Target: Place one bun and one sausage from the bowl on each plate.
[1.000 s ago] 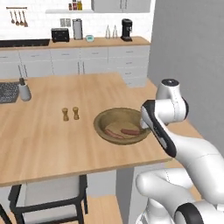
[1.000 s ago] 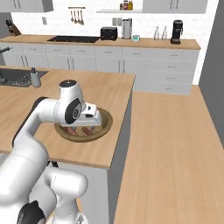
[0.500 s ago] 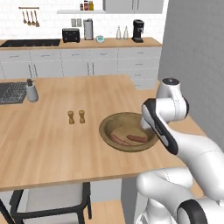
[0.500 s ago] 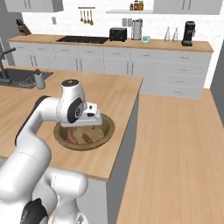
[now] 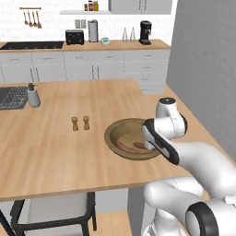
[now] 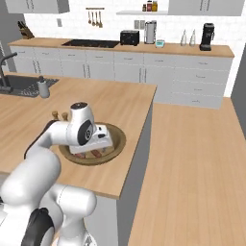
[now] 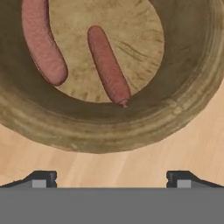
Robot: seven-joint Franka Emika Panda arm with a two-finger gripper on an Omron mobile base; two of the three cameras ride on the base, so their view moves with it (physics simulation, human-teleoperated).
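The wide dark-brown wooden bowl (image 5: 113,132) (image 6: 120,139) (image 7: 109,131) sits near the right end of the island counter. Two reddish-brown sausages lie in it: a paler one (image 7: 41,39) (image 5: 123,147) and a darker, slimmer one (image 7: 108,65) (image 5: 140,146). My gripper (image 7: 111,179) hangs over the bowl's near rim and the bare counter beside it. It is open, with the fingertips (image 7: 41,178) wide apart and nothing between them. In the right base view the white hand (image 6: 98,138) covers the middle of the bowl. Buns and plates are out of view.
Two small wooden shakers (image 5: 74,123) (image 5: 86,122) stand left of the bowl. A soap bottle (image 5: 32,96) and a sink (image 5: 11,97) are at the far left. The island's right edge (image 6: 144,125) drops to the floor. A stool (image 5: 50,212) stands under the near edge.
The base has driven, so both base views have shifted along the island and the back counter. My arm has stayed over the bowl, and the sausages lie as before.
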